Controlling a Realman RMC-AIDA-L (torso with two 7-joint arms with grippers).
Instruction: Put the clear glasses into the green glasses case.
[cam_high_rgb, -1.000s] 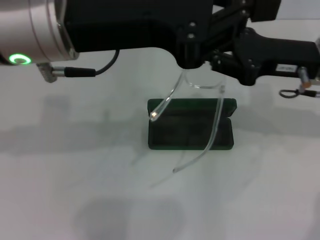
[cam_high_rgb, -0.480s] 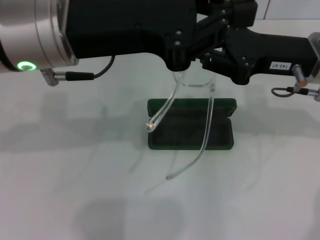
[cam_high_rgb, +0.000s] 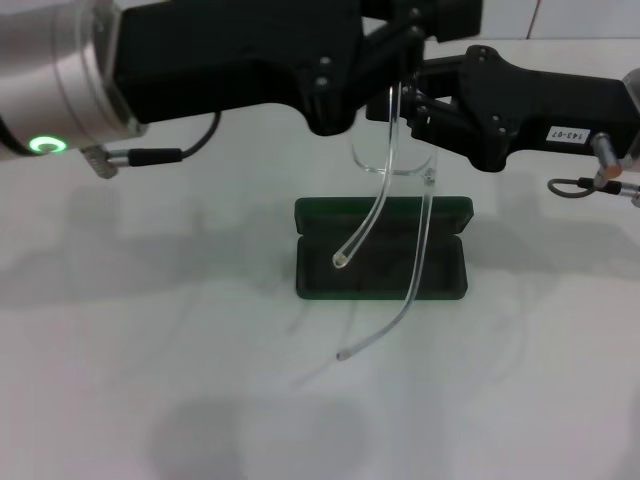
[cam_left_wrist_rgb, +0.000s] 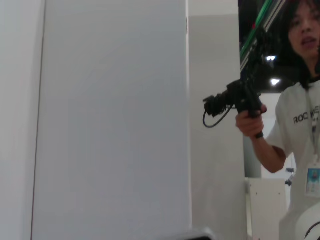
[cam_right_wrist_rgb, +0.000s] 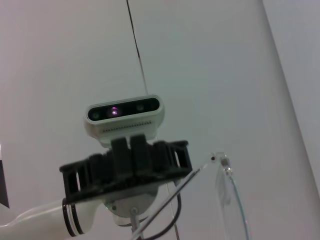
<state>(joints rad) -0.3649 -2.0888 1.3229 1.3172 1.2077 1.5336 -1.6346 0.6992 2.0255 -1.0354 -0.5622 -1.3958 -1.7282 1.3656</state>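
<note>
White table (cam_high_rgb: 120, 380) w/ open green glasses case (cam_high_rgb: 382, 262) at center; clear glasses (cam_high_rgb: 395, 190) hang above it, both grippers up top meet there, can't tell jaws.

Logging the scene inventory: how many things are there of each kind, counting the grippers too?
Clear glasses: 1, held up above the case
Green glasses case: 1, lying open on the white table
Grippers: 2, the left gripper and the right gripper, both at the glasses
Total: 4
</note>
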